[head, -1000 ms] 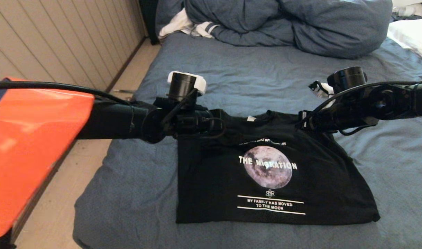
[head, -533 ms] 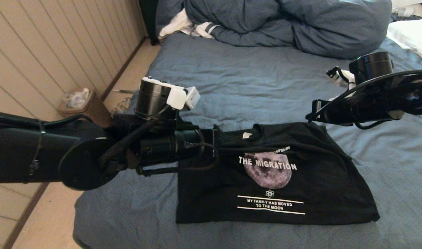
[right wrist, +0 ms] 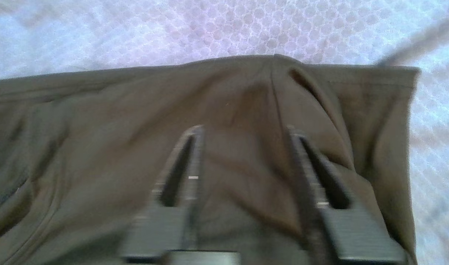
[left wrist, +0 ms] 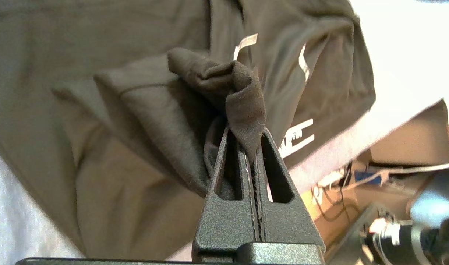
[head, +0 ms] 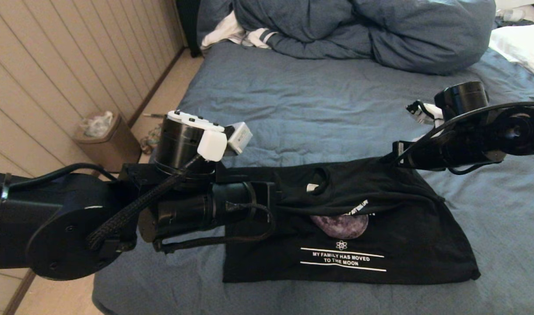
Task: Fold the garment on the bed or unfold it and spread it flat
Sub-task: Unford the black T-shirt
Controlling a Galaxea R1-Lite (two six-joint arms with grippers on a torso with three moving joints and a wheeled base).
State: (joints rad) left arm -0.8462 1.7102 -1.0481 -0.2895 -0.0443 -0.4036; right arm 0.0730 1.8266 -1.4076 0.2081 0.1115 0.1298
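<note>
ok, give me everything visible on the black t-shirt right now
The black T-shirt lies on the blue-grey bed, thin soft knit. Its collar edge is folded toward the hem, covering most of the moon print; the atom logo and "MY FAMILY HAS MOVED TO THE MOON" show. The left gripper is shut on a bunched fold near the collar. The right gripper is open over the shoulder fabric, gripping nothing.
</note>
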